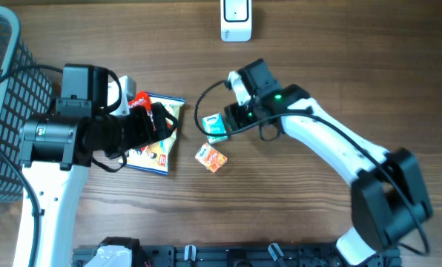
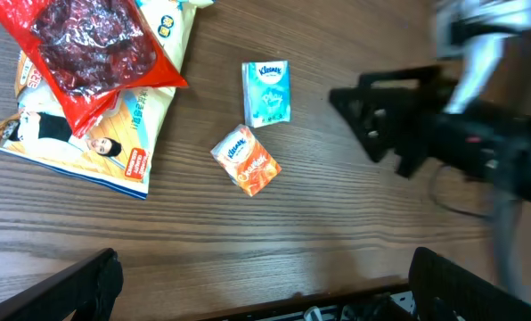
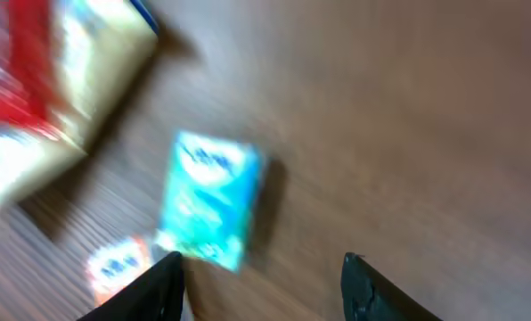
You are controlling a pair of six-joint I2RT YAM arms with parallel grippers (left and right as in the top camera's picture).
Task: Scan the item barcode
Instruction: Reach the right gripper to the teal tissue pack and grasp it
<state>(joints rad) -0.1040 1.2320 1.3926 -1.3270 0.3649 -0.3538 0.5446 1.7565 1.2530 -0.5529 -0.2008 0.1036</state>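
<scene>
The blue Kleenex pack (image 2: 266,92) lies flat mid-counter (image 1: 317,59), with an orange packet (image 2: 246,159) just beside it and snack bags (image 2: 96,134) further left. A white scanner (image 1: 236,21) stands at the far edge. The right tool (image 3: 261,263) hovers by the pack, parted and empty. The left tool (image 2: 264,259) is wide and empty.

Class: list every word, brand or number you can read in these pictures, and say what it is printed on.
"Kleenex": on the teal tissue pack.
Lettering on the orange pack: "Kleenex".
Print on the yellow snack bag: too small to read.
No readable text on the red bag.
</scene>
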